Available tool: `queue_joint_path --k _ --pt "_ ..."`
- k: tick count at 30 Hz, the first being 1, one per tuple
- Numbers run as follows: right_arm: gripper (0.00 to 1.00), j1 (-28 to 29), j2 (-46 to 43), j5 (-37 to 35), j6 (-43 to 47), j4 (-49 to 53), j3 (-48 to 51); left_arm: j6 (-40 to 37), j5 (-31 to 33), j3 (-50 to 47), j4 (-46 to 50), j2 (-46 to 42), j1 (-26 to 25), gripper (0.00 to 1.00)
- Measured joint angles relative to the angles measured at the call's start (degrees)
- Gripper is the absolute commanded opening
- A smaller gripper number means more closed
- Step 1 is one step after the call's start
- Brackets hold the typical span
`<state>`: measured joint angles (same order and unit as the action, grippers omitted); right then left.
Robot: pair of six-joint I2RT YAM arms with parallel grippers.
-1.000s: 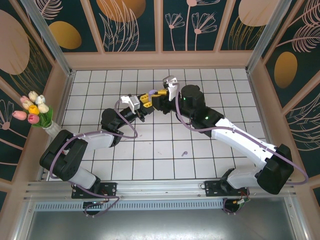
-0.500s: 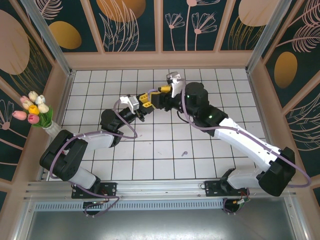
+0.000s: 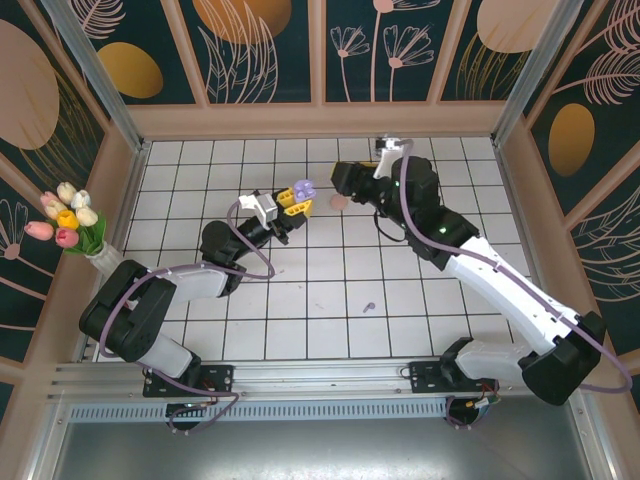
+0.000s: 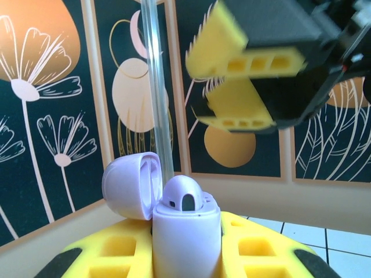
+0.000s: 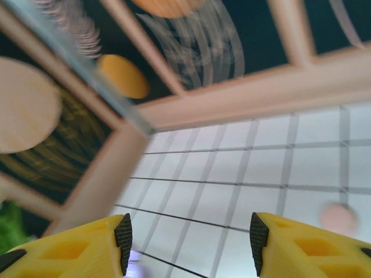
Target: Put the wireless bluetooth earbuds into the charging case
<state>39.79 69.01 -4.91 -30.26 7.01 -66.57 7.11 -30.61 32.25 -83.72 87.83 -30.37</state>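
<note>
The left tool is pinching the purple charging case by its base, the yellow fingers pressed against it on either side. The case stands upright with its lid flipped open to 9 o'clock in the left wrist view. In its well sits a rounded purple earbud with a small dark oval on its top.

From above, the case is held over the tabletop a little left of the middle. The right tool hangs just beside it at about 3 o'clock, apart from it. Its yellow fingers are spread with nothing between them. From the left wrist it looms above the case at about 1 o'clock, blurred but plainly gaping.

A pale pink round disc lies on the tiles between the two tools, just below the right one. A tiny purple speck – another of the earbuds, as far as I can tell – lies on the white tiles at roughly 5 o'clock from the case, well apart from both tools. A vase of tulips stands at the far left edge.
</note>
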Motion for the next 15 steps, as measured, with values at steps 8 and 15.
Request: queue_joint_path --k 8,15 --pt "0.50 1.5 -1.5 -6.9 -26.0 13.4 22.1 -1.1 1.3 -1.3 0.0 -2.9 0.0 0.00" --pt "0.50 10.6 0.9 -8.5 -46.1 20.0 26.8 -1.7 2.0 -3.3 0.4 -5.4 0.0 0.00"
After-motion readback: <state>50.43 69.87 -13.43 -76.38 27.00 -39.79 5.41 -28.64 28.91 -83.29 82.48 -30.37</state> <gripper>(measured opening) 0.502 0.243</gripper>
